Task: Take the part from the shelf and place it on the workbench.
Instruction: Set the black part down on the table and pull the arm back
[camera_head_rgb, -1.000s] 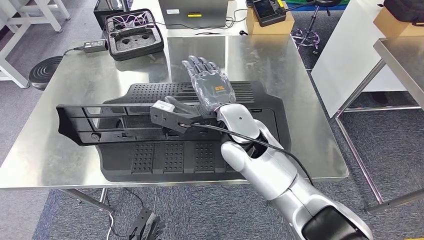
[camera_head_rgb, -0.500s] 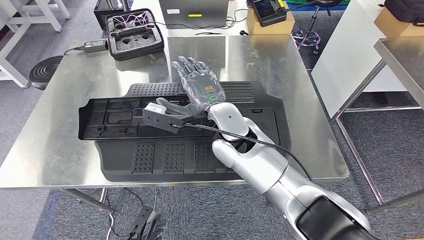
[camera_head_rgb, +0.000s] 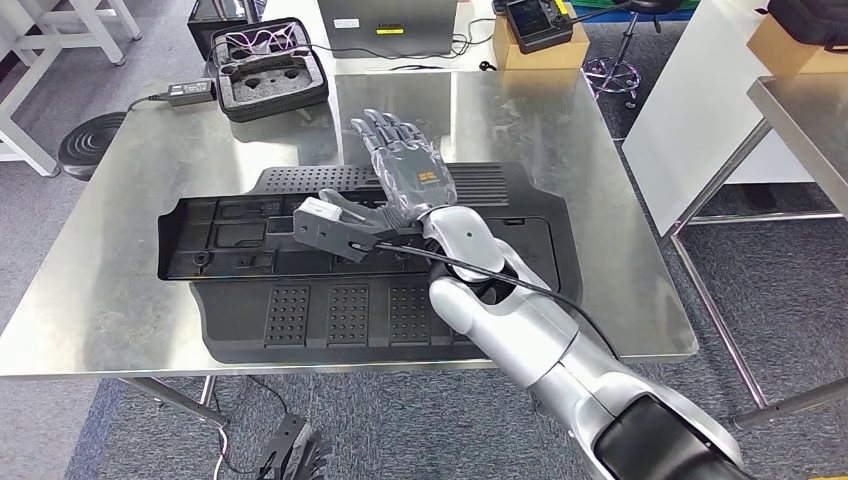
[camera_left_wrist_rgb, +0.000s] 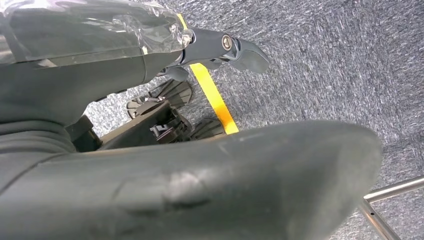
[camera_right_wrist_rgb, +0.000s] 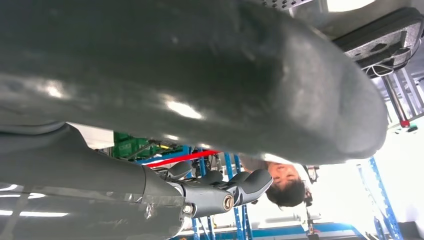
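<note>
Long black part (camera_head_rgb: 230, 240) lies flat on the black ribbed mat (camera_head_rgb: 300, 320) on the steel workbench (camera_head_rgb: 90, 300), its left end reaching past the mat's edge. Right hand (camera_head_rgb: 405, 175) hovers above the part's right half, fingers spread, gripping nothing; left hand (camera_left_wrist_rgb: 125, 65) hangs by the floor, finger state unclear. Risk: a withdrawing finger catches a rib and drags the part askew.
</note>
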